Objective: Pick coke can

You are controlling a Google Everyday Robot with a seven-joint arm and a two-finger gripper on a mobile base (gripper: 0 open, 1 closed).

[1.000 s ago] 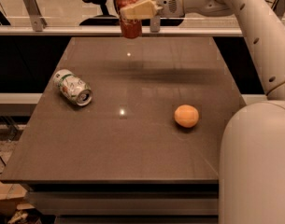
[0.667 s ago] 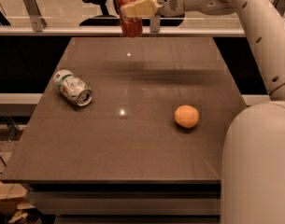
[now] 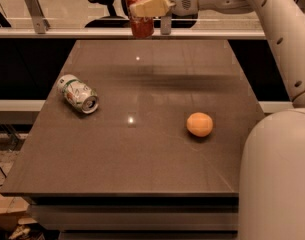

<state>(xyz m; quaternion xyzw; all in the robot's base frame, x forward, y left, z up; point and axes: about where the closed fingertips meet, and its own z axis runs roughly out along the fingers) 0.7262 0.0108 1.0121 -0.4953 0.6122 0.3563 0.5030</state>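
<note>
The coke can [image 3: 140,26], red with a silver top, is held upright in the air above the far edge of the table [image 3: 142,154]. My gripper [image 3: 153,11] is shut on the coke can, with one cream finger [image 3: 150,6] across the can's front and the other finger [image 3: 165,23] to its right. The arm reaches in from the upper right. The can's shadow lies on the table's far half.
A white-and-green silver can [image 3: 78,93] lies on its side at the table's left. An orange [image 3: 199,124] sits at the right middle. My robot body [image 3: 277,179] fills the lower right. A rail [image 3: 67,32] and an office chair [image 3: 104,4] stand behind the table.
The gripper has lifted the coke can slightly higher and a little further back; the other objects have not moved.
</note>
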